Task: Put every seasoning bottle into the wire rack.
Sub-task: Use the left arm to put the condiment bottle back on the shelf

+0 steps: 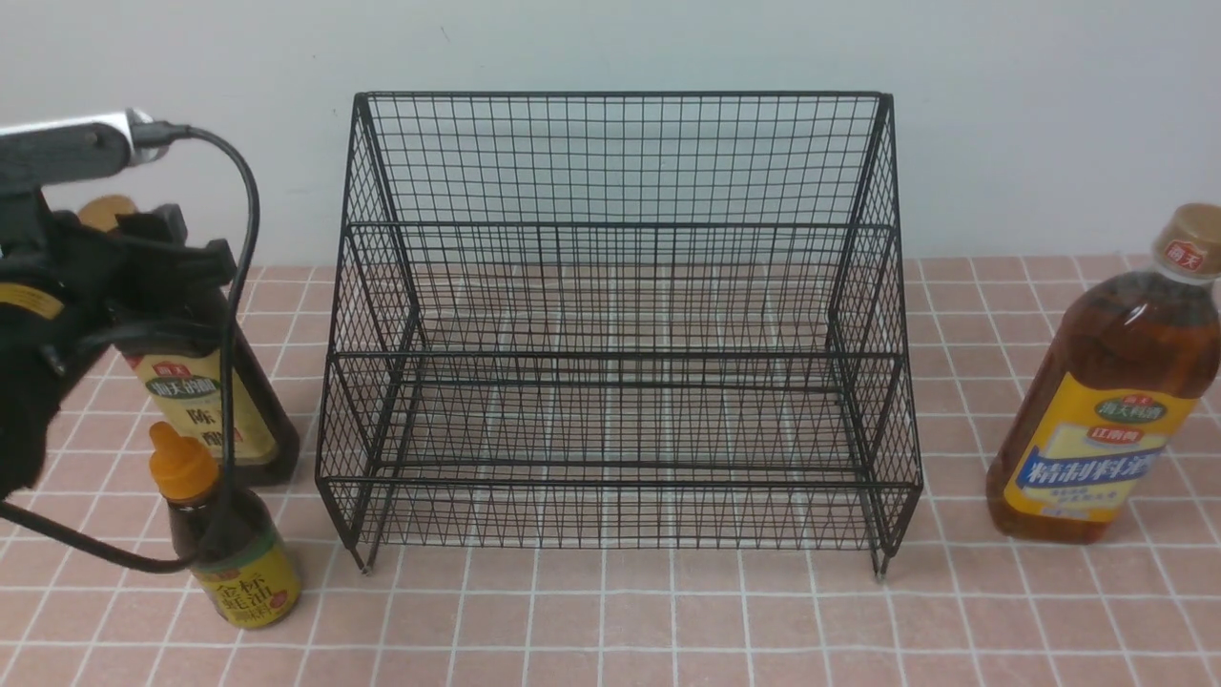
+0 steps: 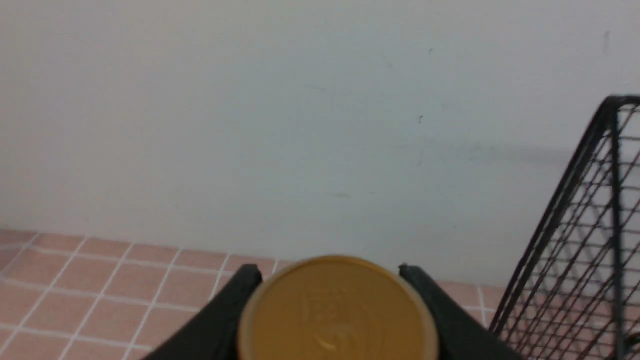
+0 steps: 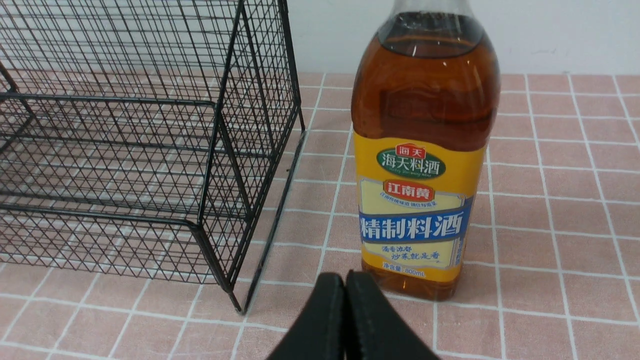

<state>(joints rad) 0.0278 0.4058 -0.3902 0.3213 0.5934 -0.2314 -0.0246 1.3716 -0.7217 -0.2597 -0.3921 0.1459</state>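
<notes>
Straddling the upper part of the tall dark bottle (image 1: 262, 420), the left gripper (image 1: 198, 253) has a finger on either side, just below the gold cap (image 2: 337, 310); whether it is firmly clenched on the bottle or only around it, I cannot tell. A dark cable (image 1: 250, 172) loops from the left arm (image 1: 57, 248) across the front view, passing in front of that bottle's beige label (image 1: 205, 401). The squeeze bottle (image 1: 234, 563), with its yellow nozzle (image 1: 181, 463), stands nearer the camera, in front of the tall dark bottle.

To the right of these two is the black wire rack (image 1: 620, 355), standing on the pink tiled table (image 1: 668, 615), its mesh back rising against the pale wall (image 1: 630, 43). No bottle is inside the rack.

Beyond the rack's right side, well apart from it, the amber bottle (image 1: 1107, 410) stands on the table with its yellow-and-blue label facing the camera. The right gripper (image 3: 344, 280) is closed on nothing, its fingertips together; in the right wrist view they show in front of the amber bottle's base.
</notes>
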